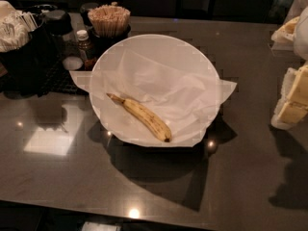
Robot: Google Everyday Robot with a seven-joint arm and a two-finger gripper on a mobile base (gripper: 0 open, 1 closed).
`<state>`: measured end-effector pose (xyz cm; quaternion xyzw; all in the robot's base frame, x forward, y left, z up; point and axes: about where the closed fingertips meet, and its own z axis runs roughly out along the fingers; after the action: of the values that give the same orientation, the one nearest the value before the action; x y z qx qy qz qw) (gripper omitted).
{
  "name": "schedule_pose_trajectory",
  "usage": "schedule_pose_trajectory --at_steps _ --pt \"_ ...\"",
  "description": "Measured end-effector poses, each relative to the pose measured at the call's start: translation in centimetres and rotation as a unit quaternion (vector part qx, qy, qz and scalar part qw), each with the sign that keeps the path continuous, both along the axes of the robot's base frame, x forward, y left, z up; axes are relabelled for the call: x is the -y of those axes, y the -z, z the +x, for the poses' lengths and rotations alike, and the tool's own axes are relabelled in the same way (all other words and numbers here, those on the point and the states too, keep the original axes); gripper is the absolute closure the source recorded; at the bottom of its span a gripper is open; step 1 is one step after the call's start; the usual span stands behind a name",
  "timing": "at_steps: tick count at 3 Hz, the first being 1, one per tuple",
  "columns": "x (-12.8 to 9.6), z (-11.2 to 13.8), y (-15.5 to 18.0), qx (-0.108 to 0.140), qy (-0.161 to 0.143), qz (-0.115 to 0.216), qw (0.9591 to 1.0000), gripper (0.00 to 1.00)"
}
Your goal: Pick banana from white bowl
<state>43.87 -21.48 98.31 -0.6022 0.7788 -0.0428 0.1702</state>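
Note:
The banana (pixel 144 117) is slim, yellow and brown-speckled. It lies diagonally in the front left part of the white bowl (pixel 155 37), stem toward the left and dark tip toward the front. The bowl is lined with crinkled translucent paper (pixel 173 88) whose corners hang over the rim. It sits in the middle of the dark table. My gripper (pixel 290 100), pale yellow and blocky, is at the right edge of the view. It is to the right of the bowl, apart from it, and holds nothing that I can see.
A cup of wooden stirrers (pixel 109 19) and a small bottle (pixel 84 43) stand just behind the bowl's left side. A black organiser with white packets (pixel 19 37) is at the far left. The pale shapes at the back right are parts of my gripper and arm. The table's front edge runs along the bottom.

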Motion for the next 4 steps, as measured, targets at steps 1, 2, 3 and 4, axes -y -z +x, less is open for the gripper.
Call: schedule_pose_trajectory --at_steps 1,2,3,4 --pt "0.0 0.0 0.0 0.000 0.000 0.000 1.0000 0.00" --pt "-0.6 0.4 -0.2 0.002 -0.009 0.000 1.0000 0.00" --pt "-2.7 1.6 0.3 -0.015 -0.042 0.000 0.9990 0.00" --pt "-6.3 3.1 1.9 -0.045 -0.100 0.008 0.9939 0.00"
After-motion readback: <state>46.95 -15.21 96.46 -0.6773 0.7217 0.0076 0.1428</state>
